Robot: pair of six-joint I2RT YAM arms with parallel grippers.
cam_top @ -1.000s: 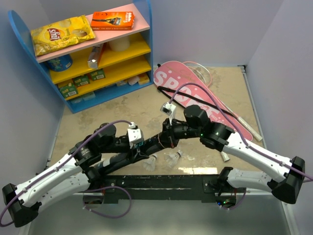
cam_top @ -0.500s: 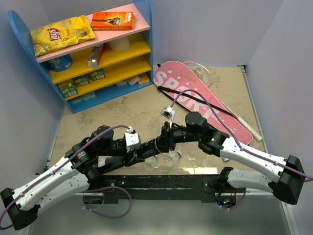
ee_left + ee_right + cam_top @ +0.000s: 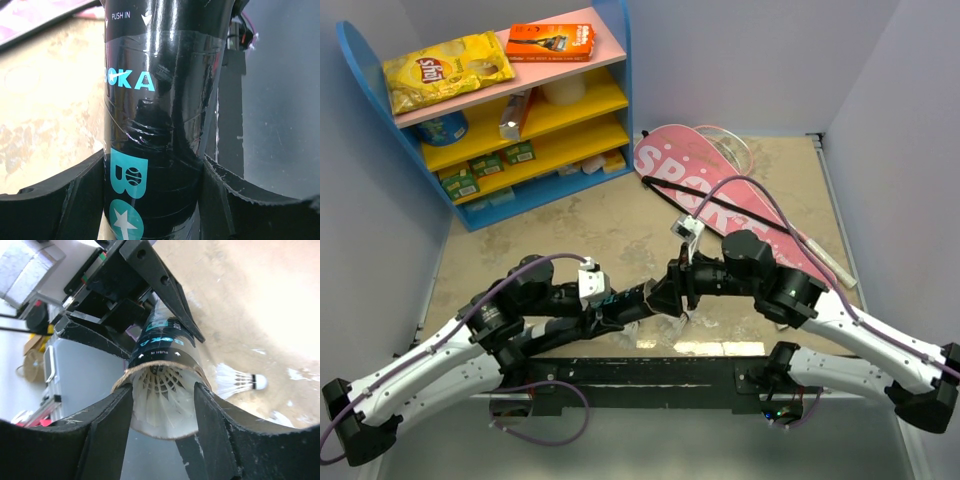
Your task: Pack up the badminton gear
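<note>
My left claw (image 3: 154, 165) is closed round the black tube (image 3: 155, 100), one finger against each side of it, and holds it low over the near middle of the table (image 3: 590, 225); the tube's open end faces my right claw (image 3: 163, 412). That claw is opening to let go of the shuttlecock (image 3: 160, 390), a finger on either side of its feather skirt; the shuttlecock sits in the tube's mouth, nose inward, only partly in by my reckoning.

So I judge the packing barely begun; one bird is going in, and a loose shuttlecock (image 3: 239, 382) lies on the table just beyond the tube; the third I cannot place for certain. The racket (image 3: 817, 255) lies along the right edge of the pink cover (image 3: 705, 180), outside it as far as I can see; both slant from the far middle toward the right, with my right arm over the cover's near end. Bagging the racket and stowing the tube are all yet to do.

Room is tight where I work; my two arms meet nearly nose to nose just above the black base rail (image 3: 650, 370) at the near edge. The right wall (image 3: 900, 150) stands close beside the racket; the blue shelf (image 3: 358, 55) fills the far left; bare table between shelf and cover is my best room for swinging the tube.
</note>
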